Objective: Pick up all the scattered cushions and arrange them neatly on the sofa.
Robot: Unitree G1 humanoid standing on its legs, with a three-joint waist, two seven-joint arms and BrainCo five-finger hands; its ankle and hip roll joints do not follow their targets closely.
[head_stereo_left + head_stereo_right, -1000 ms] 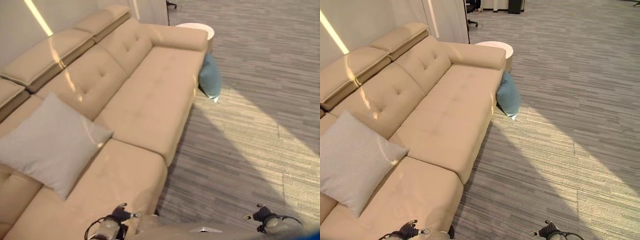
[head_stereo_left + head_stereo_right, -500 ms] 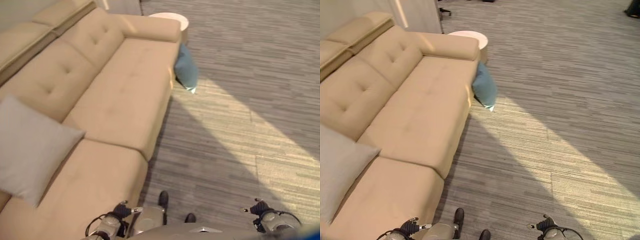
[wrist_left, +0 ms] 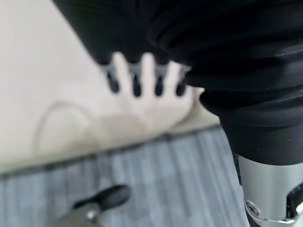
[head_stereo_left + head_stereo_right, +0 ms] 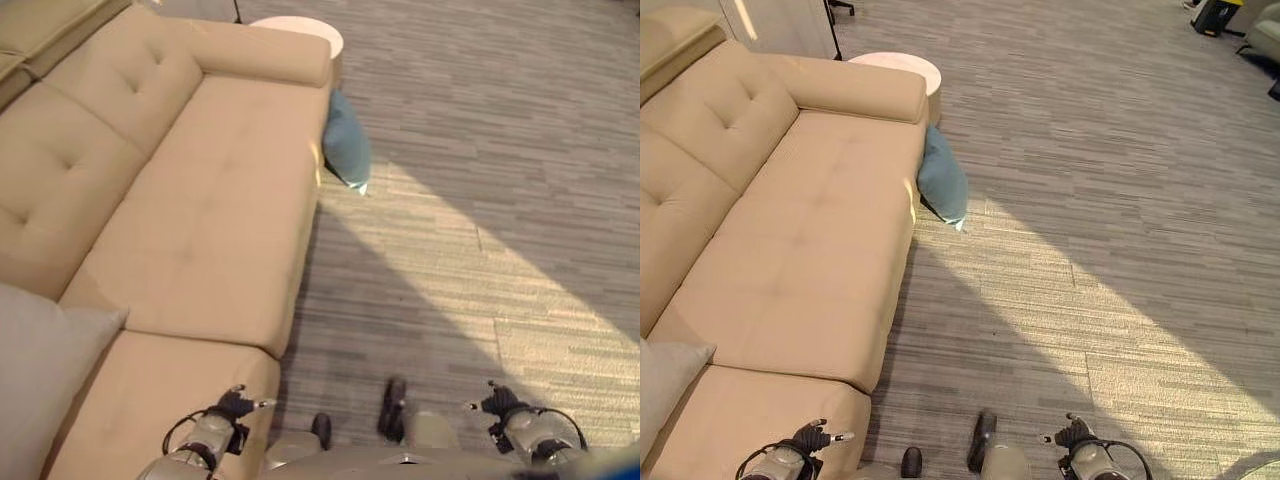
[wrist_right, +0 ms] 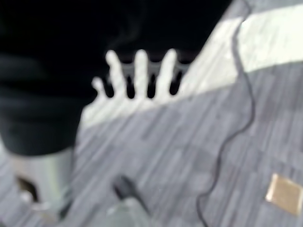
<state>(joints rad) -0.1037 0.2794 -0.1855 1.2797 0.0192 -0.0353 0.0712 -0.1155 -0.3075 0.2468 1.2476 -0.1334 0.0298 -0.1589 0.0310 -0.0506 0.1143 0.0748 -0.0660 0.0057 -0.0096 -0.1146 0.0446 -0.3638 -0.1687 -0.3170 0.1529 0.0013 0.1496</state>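
A long beige sofa point(image 4: 200, 190) runs along the striped grey floor point(image 4: 480, 200). A blue cushion point(image 4: 347, 143) stands on that floor, leaning against the sofa's front edge just below the far armrest point(image 4: 262, 55). A round white side table point(image 4: 300, 27) sits beside that armrest, at the sofa's far end. A grey cushion point(image 4: 40, 375) lies on the near seat of the sofa, against the backrest, well apart from the blue one. The left hand point(image 4: 232, 407) hangs low over the near front corner of the sofa; in its wrist view the fingers point(image 3: 142, 71) are straight and a little spread, holding nothing. The right hand point(image 4: 497, 404) hangs over the floor, well off the sofa's front edge; its fingers point(image 5: 140, 71) are likewise straight, slightly apart and empty.
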